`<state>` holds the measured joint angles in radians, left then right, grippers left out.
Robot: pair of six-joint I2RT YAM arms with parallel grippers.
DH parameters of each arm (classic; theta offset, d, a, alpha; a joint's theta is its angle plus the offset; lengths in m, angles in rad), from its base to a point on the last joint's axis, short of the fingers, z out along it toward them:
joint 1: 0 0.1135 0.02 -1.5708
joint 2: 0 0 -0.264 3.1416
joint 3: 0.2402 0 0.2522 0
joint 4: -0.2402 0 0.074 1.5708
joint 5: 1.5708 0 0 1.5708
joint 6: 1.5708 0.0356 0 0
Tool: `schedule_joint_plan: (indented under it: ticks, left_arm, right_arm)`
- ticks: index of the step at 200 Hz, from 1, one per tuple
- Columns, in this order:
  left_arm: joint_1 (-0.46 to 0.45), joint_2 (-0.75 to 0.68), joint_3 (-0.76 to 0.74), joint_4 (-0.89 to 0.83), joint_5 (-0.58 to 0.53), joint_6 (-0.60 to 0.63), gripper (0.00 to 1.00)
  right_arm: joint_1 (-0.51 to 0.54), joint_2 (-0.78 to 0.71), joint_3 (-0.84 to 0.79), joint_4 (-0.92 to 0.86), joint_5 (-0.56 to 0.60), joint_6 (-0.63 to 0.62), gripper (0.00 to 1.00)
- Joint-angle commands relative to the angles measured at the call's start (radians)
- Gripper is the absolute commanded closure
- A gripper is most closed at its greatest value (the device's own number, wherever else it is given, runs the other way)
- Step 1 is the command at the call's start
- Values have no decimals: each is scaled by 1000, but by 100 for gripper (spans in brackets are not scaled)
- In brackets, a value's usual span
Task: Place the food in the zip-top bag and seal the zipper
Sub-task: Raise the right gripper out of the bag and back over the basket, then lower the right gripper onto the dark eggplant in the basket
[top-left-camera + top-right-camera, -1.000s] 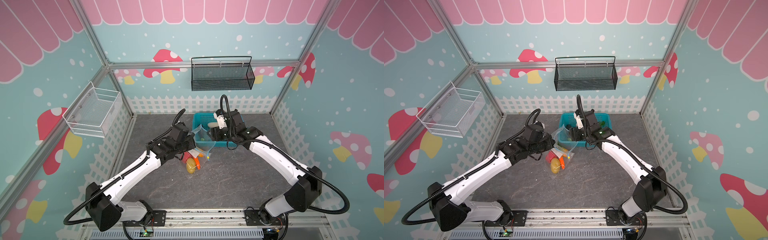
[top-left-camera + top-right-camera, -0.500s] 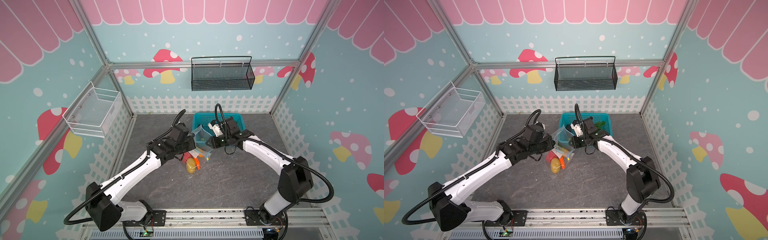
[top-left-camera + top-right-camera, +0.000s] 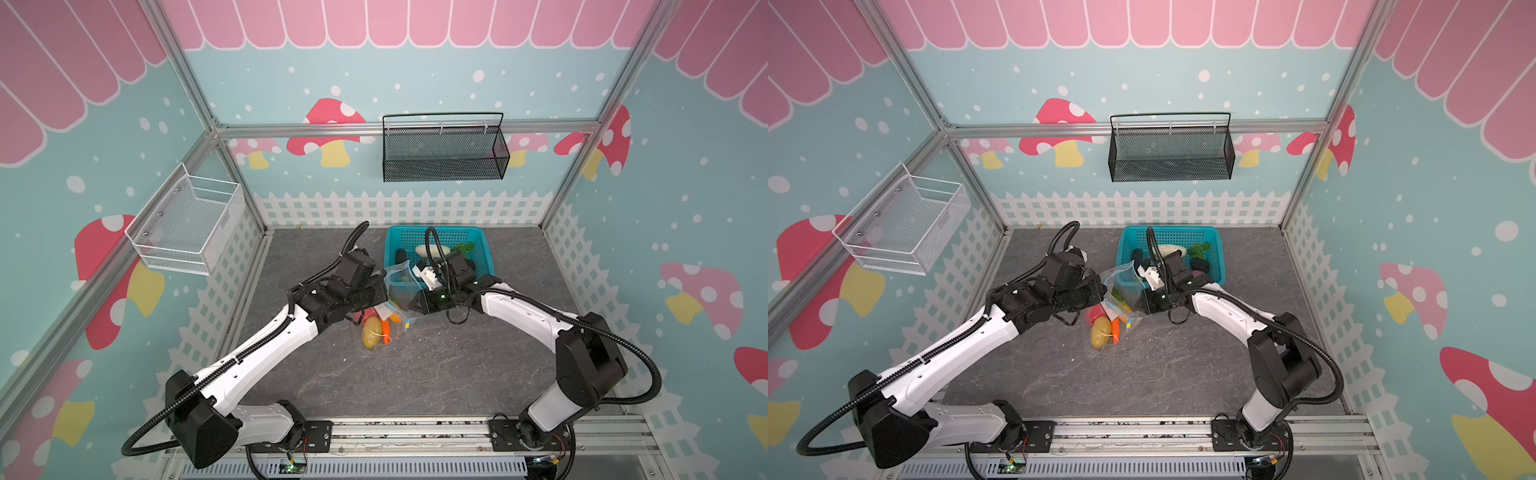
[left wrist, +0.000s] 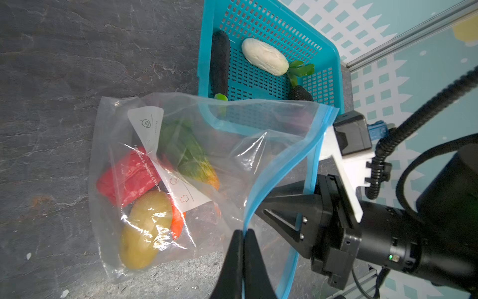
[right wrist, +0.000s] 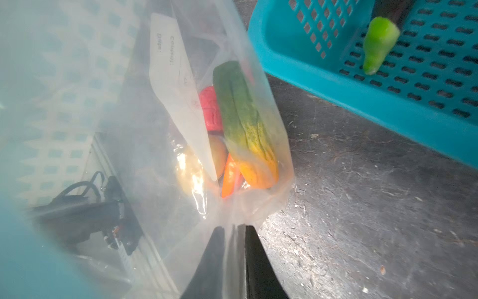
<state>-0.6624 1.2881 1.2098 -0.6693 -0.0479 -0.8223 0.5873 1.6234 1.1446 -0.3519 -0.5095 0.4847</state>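
The clear zip-top bag [image 4: 207, 145] lies on the dark floor in front of the teal basket [image 4: 204, 51]. In it are a yellow potato [image 4: 144, 227], an orange carrot [image 4: 177, 222], a red piece [image 4: 126, 178] and a green piece [image 5: 240, 116]. My left gripper [image 4: 243, 231] is shut on the light-blue zipper [image 4: 282, 165] and holds the mouth up. My right gripper [image 5: 234, 227] pinches the bag's opposite wall, one finger inside and one outside. A white radish [image 4: 265, 57], a dark eggplant [image 4: 219, 62] and a small green piece [image 5: 377, 44] lie in the basket. In both top views the grippers [image 3: 384, 291] [image 3: 409, 305] meet at the bag [image 3: 1121, 286].
A black wire basket [image 3: 444, 153] hangs on the back wall and a white mesh basket [image 3: 187, 224] on the left wall. A white picket fence lines the floor's edges. Grey floor stretches in front of the bag towards the rail.
My right gripper came out of the basket, dropped to the bag's mouth and closed its jaws on the bag's wall. The left gripper kept its hold and place.
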Motion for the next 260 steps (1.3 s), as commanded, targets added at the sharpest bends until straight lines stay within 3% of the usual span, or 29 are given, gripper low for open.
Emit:
schedule_joint_plan:
  ticks: [1, 54, 123, 174, 208, 260]
  left_arm:
    - [2, -29, -16, -52, -9, 3, 100]
    - [4, -65, -62, -115, -42, -20, 100]
    - [4, -34, -37, -114, -49, -25, 100]
    - [4, 3, -16, -103, -25, -14, 100]
    - [15, 4, -15, -98, -11, -3, 100]
    - [30, -36, -25, -88, -5, 31, 100]
  right_arm:
    - [34, -26, -25, 67, -34, 41, 82]
    - [59, 3, -15, 101, -36, 47, 77]
    - [6, -142, -23, -10, 95, -5, 51]
    - [-81, -217, 9, -55, 172, -42, 44]
    - [-113, -135, 110, -75, 278, -90, 43]
    - [-118, 95, 308, -98, 346, -136, 39]
